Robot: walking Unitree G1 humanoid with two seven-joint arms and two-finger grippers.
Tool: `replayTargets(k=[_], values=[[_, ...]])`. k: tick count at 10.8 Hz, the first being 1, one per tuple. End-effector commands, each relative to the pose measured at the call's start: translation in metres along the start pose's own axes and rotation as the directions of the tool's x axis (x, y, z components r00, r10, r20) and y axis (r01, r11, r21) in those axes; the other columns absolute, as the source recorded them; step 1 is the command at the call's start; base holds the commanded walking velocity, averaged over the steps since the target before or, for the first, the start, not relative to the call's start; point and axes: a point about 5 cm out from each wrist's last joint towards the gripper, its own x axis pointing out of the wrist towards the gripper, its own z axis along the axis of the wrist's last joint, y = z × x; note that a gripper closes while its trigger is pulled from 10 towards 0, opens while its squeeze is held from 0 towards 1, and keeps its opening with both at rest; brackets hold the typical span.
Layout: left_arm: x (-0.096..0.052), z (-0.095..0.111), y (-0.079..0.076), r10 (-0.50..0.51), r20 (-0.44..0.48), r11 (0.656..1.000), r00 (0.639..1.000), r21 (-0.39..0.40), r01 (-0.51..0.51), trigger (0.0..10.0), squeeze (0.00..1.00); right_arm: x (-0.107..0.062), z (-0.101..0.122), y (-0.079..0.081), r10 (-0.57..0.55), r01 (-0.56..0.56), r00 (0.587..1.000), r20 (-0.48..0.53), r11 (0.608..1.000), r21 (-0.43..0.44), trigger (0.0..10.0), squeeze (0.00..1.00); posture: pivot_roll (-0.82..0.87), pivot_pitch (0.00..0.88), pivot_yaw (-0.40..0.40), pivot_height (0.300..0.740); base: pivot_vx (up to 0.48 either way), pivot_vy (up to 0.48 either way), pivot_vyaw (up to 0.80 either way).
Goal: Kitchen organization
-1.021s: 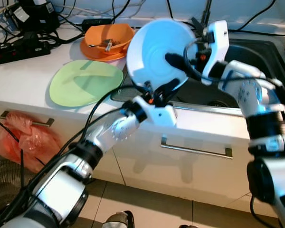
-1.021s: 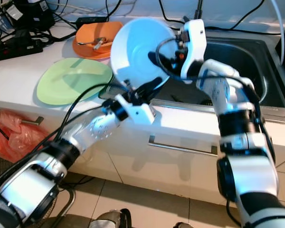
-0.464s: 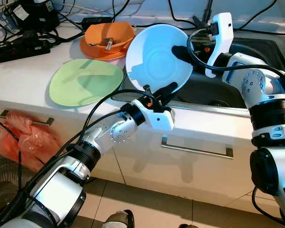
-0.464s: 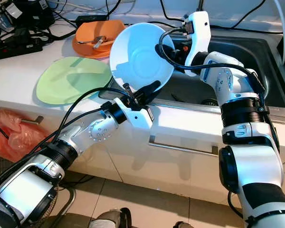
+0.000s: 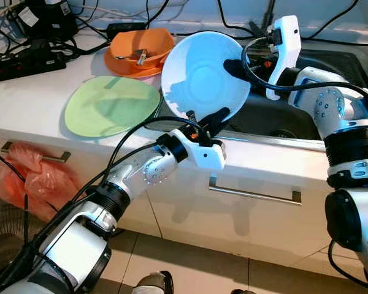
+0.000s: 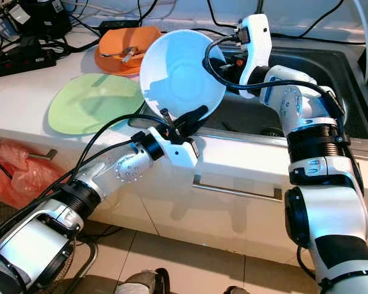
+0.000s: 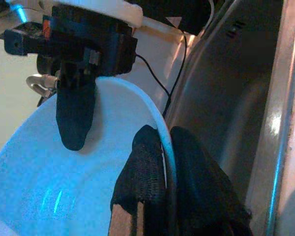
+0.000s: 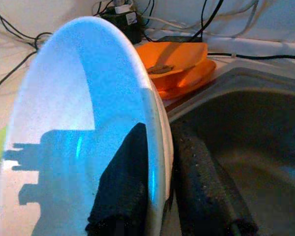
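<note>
Both grippers pinch the pale blue plate's [image 5: 202, 76] rim: the left gripper [image 5: 207, 120] clamps its lower edge, the right gripper [image 5: 234, 66] its upper right edge. The plate stands tilted over the sink's [image 5: 331, 76] left edge, hiding part of the basin. A green plate [image 5: 110, 105] and an orange bowl [image 5: 140, 52] lie on the counter [image 5: 24, 98] just beside it.

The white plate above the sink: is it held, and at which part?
Yes. Both end effectors pinch the white plate by its rim: the left end effector at the lower edge, the right end effector at the side toward the sink.
</note>
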Motion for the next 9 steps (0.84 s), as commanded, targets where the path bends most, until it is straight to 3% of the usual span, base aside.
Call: replayTargets(k=[1,4,5,6,7,9], values=[[0.0064,0.0106,0.0152,0.094,0.078,0.995,0.992,0.006,-0.095,0.0,0.00,-0.0042,-0.0181,-0.0080,-0.027,0.029,0.995,-0.095,0.999,0.019,0.0,0.00,0.03,0.107,0.078,0.740,0.000,0.000,0.00],[0.0079,0.0113,0.0160,0.088,0.084,0.996,0.993,0.024,-0.091,0.0,0.00,-0.0058,-0.0243,-0.0053,0.012,-0.010,0.991,-0.131,1.000,0.019,0.0,0.00,0.03,0.106,0.079,0.740,0.000,0.000,0.00],[0.0077,0.0107,0.0156,0.089,0.080,0.996,0.993,0.021,-0.091,1.4,0.11,-0.0059,-0.0240,-0.0054,0.012,-0.010,0.992,-0.128,1.000,0.019,0.0,0.00,0.03,0.105,0.079,0.740,0.000,0.000,0.00],[0.0077,0.0105,0.0155,0.093,0.077,0.996,0.993,0.008,-0.094,6.6,0.73,-0.0058,-0.0229,-0.0052,0.012,-0.010,0.992,-0.124,1.000,0.020,0.0,0.00,0.03,0.105,0.079,0.740,0.000,0.000,0.00],[0.0077,0.0105,0.0155,0.097,0.076,0.995,0.992,-0.009,-0.097,10.0,1.00,-0.0054,-0.0215,-0.0049,0.011,-0.008,0.993,-0.115,1.000,0.023,0.0,0.00,0.03,0.105,0.079,0.740,0.000,0.000,0.00],[0.0080,0.0111,0.0149,0.094,0.079,0.995,0.992,-0.020,-0.093,10.0,1.00,-0.0056,-0.0223,-0.0055,0.005,-0.002,0.994,-0.110,1.000,0.029,0.0,0.00,0.03,0.103,0.078,0.740,0.000,0.000,0.00]])
